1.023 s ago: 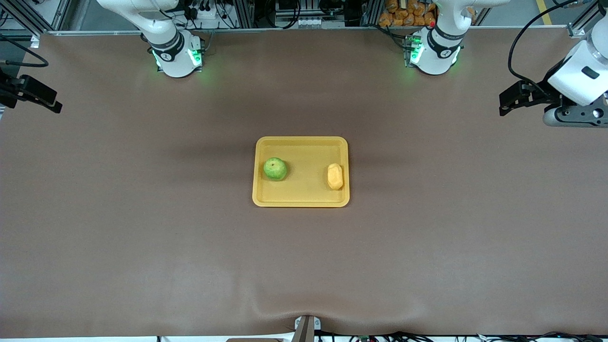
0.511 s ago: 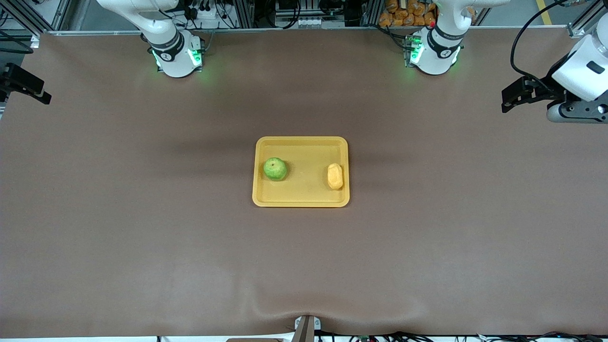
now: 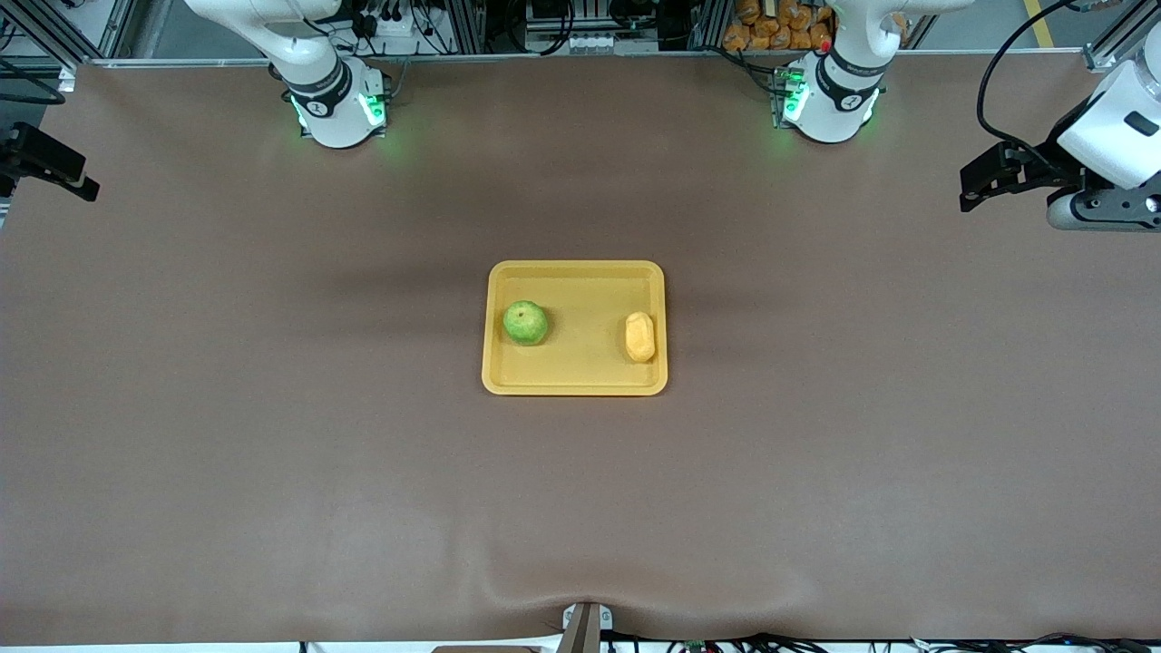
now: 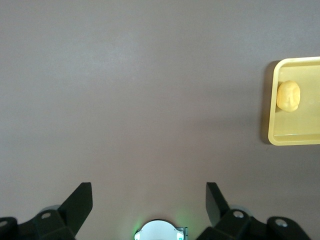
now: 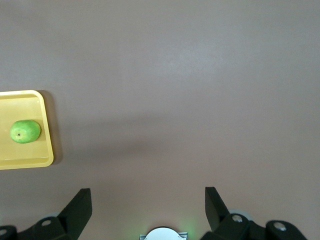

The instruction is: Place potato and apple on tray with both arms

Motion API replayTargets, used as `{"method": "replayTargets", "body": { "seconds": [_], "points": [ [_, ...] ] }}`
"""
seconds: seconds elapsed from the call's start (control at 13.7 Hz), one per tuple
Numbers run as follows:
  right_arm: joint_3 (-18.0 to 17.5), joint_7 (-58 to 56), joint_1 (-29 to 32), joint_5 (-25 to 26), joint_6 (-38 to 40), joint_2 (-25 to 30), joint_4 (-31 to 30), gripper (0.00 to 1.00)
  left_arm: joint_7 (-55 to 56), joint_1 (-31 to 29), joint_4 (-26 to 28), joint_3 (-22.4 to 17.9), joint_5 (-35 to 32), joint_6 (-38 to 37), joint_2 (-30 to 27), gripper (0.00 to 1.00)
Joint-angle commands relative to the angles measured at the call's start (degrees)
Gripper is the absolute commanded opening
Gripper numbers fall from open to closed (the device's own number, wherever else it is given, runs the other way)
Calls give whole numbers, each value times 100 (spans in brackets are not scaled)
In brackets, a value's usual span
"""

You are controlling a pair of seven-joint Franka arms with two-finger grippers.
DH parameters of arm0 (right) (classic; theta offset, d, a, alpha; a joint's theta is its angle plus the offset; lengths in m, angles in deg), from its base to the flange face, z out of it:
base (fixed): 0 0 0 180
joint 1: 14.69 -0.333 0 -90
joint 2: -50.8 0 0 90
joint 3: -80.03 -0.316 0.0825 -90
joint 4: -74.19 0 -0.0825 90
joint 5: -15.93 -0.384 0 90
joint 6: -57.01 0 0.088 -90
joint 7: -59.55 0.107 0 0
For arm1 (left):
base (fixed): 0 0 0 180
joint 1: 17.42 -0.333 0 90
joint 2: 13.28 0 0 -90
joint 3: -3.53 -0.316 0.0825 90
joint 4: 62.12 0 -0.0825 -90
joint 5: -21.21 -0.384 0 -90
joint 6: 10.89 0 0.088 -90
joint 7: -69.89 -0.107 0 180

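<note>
The yellow-orange tray (image 3: 574, 387) lies at the table's middle. On it rest the green apple (image 3: 525, 323), toward the right arm's end, and the yellow potato (image 3: 639, 336), toward the left arm's end. My left gripper (image 3: 972, 186) hangs open and empty over the bare table at the left arm's end, well away from the tray. My right gripper (image 3: 77, 177) hangs open and empty over the right arm's end. The left wrist view shows the left gripper (image 4: 149, 200), the potato (image 4: 288, 96) and the tray's rim (image 4: 270, 136). The right wrist view shows the right gripper (image 5: 148, 202), the apple (image 5: 25, 131) and the tray's rim (image 5: 49, 150).
A brown mat (image 3: 272, 453) covers the whole table. The two arm bases (image 3: 337, 109) (image 3: 830, 104) glow green along the edge farthest from the front camera. A small metal bracket (image 3: 585, 626) sits at the nearest edge.
Both grippers have drawn a little farther out toward their own ends of the table, mostly in the first half second. Apple and potato lie still on the tray.
</note>
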Motion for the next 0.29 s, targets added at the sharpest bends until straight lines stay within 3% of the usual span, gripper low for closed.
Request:
{"method": "replayTargets", "body": {
  "seconds": [0.0,0.22],
  "points": [
    [54,-37,-62,-75,-72,148,-110,100,-24,-25,-1,-6,52,-119,-119,100],
    [36,-54,-79,-84,-72,148,-110,100,-15,-25,-9,-6,60,-119,-119,100]
  ]
}}
